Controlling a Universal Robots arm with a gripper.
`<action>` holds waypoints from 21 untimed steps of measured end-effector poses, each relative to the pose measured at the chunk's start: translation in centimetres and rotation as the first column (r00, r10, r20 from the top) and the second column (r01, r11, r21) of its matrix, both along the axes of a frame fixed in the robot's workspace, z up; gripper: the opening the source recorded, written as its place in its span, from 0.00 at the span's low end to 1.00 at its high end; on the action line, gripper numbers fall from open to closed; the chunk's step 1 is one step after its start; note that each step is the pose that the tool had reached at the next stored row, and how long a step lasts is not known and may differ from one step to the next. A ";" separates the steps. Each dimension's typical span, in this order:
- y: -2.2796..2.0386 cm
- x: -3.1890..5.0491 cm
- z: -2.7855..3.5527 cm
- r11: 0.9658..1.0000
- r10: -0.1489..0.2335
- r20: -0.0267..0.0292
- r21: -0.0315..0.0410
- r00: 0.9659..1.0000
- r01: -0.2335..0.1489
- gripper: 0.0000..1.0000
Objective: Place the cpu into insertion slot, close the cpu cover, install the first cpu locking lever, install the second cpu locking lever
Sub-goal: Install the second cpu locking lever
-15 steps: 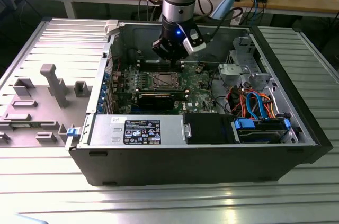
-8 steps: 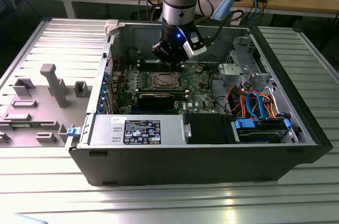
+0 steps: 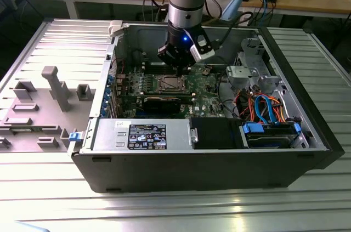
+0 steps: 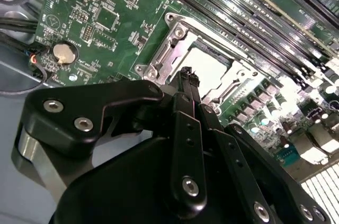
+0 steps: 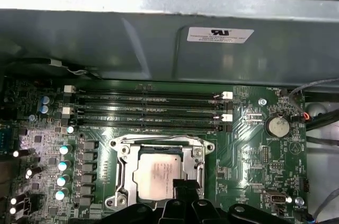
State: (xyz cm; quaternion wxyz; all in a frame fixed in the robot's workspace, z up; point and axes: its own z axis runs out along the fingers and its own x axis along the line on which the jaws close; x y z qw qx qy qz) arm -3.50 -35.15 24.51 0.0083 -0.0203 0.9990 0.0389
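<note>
An open computer case (image 3: 208, 155) lay on its side on the slatted metal bench (image 3: 164, 210), so the green motherboard (image 5: 254, 144) faced up within the arm's reach. The gripper (image 4: 186, 75) hung just above the insertion slot (image 5: 119, 173), fingers (image 4: 190, 94) pressed together and holding nothing. The cpu (image 5: 159, 173) sat in that slot with the cpu cover (image 5: 159, 141) lying flat around it, its window baring the chip's metal top.

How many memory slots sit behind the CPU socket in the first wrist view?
4: long black memory slots, side by side between the cpu cover and the case wall: farthest, two in the middle, nearest the socket. More may lie hidden elsewhere.
</note>
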 end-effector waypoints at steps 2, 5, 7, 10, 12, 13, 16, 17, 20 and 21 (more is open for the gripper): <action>0.00 0.00 0.33 1.000 0.000 0.000 -0.001 1.000 0.000 0.11; -0.33 0.00 0.29 1.000 0.000 0.000 -0.001 1.000 0.000 0.11; -0.87 0.00 0.27 1.000 0.000 0.000 -0.001 1.000 0.000 0.11; -1.90 0.00 0.25 1.000 0.000 0.000 -0.001 1.000 0.000 0.11; -2.19 0.00 0.25 1.000 0.000 0.000 -0.001 1.000 0.000 0.11; -2.22 -0.01 0.34 1.000 0.000 0.000 -0.001 1.000 0.000 0.11; -2.33 0.00 0.70 1.000 0.000 0.000 -0.001 1.000 0.000 0.11; -2.40 0.01 0.73 1.000 0.000 0.000 -0.001 1.000 0.000 0.11; -3.02 0.00 0.74 1.000 -0.002 -0.001 -0.002 1.000 0.002 0.11; -3.02 0.00 0.74 1.000 -0.002 -0.001 -0.002 1.000 0.002 0.11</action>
